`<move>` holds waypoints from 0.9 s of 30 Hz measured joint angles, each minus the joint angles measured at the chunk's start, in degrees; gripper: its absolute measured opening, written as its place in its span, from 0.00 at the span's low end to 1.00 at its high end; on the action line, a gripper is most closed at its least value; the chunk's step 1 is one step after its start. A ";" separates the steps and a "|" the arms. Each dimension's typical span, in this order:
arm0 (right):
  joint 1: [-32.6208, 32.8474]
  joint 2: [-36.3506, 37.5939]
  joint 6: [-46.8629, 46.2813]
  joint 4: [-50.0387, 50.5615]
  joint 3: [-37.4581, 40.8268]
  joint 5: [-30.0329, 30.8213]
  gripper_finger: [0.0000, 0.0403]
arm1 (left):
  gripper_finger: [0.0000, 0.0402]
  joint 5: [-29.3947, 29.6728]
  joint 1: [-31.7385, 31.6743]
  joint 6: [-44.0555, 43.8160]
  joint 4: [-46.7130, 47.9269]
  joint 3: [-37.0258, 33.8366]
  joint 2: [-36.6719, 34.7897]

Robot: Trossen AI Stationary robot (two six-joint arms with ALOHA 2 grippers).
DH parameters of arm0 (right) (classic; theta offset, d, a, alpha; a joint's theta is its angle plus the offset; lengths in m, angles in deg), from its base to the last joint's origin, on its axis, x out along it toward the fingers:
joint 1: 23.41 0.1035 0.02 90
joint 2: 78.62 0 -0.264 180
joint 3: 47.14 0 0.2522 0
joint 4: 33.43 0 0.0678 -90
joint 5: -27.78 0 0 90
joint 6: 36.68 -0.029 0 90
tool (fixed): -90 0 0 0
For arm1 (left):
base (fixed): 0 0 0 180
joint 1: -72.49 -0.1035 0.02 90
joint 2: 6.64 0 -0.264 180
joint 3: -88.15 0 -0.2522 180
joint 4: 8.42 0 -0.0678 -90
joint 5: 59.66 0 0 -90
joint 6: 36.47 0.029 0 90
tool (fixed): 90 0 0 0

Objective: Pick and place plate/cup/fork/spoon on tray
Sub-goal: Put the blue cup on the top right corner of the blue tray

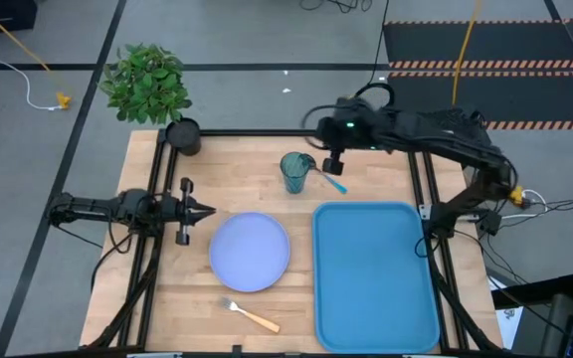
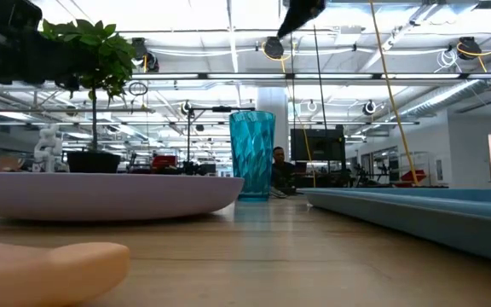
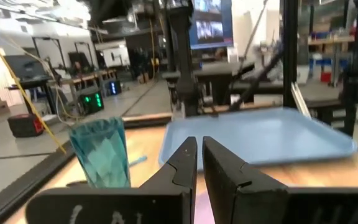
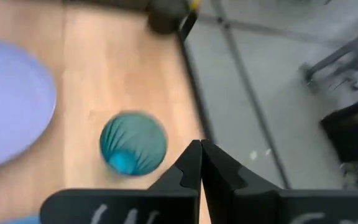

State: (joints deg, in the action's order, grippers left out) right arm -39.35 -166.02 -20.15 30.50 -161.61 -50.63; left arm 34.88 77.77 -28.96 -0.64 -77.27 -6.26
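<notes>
The teal cup (image 1: 294,172) stands upright on the table at the far middle; it also shows in the low view (image 2: 252,155) and the right wrist view (image 4: 133,143). The blue-handled spoon (image 1: 332,180) lies beside it. The lavender plate (image 1: 250,251) lies flat left of the blue tray (image 1: 374,276). The orange-handled fork (image 1: 250,315) lies near the front edge. My right gripper (image 4: 200,147) is shut and empty, above the table just right of the cup. My left gripper (image 3: 199,147) is shut and empty at the table's left side, pointing toward the plate.
A black pot with a green plant (image 1: 150,85) stands at the far left corner. The table's black frame rails (image 1: 426,189) run along its edges.
</notes>
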 joint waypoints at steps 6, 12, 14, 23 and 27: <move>-2.16 -5.00 0.84 0.68 0.05 -8.64 0.00 | 0.08 1.27 0.00 -0.74 2.46 7.50 4.72; -3.09 -9.27 2.65 1.49 0.05 -8.92 0.00 | 0.08 1.66 0.00 -0.95 10.82 23.17 17.56; -3.20 -10.30 3.27 1.51 0.05 -8.92 0.00 | 0.08 1.66 0.00 -1.46 15.71 30.01 23.08; -3.11 -13.20 3.78 3.42 0.08 -17.57 0.03 | 0.08 6.02 -0.01 1.48 38.78 55.16 46.94; -2.52 -13.66 3.52 3.39 0.81 -19.67 0.11 | 0.08 6.68 0.00 3.78 40.77 57.94 53.69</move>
State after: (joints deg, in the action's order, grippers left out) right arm -41.87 -179.68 -16.63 33.89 -160.80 -70.30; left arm 41.56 77.77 -25.18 40.13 -19.33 47.43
